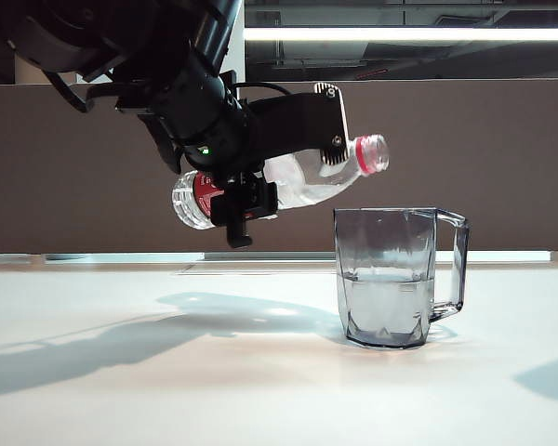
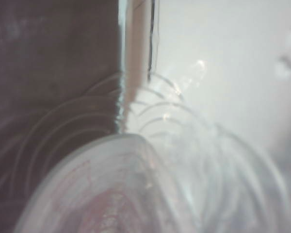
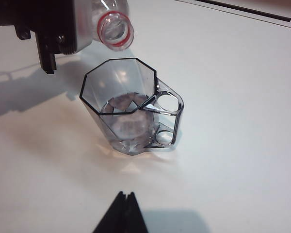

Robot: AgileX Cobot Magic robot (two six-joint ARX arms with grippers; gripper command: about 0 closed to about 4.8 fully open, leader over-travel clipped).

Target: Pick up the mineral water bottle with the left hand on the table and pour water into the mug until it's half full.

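Exterior view shows the black left gripper (image 1: 246, 200) with its silver plate and small green light holding the tall clear ribbed plastic mineral water bottle (image 1: 298, 181), white-and-red label near its base, tipped close to level in the air, its red-ringed open mouth just above and slightly short of the near rim of the transparent smoky-grey faceted mug (image 1: 395, 277) with the squared handle. That mug stands upright on the broad white glossy table (image 1: 167, 390), with clear water (image 1: 384, 302) reaching roughly to its middle, and no stream is visible between mouth and rim. I would judge the fill about reached, so the sensible thing is to bring the bottle's neck up slowly and evenly, keeping the mouth over the mug's opening so any last drops fall inside (the mouth sits very near the rim's edge, which leaves little margin). The fingers are clamped around the bottle's body, partly spread to its width, and touch nothing else. From the right wrist camera the right gripper (image 3: 121, 216) shows only as a dark tip well apart from the mug, well above the table; whether its fingers are parted I cannot tell.
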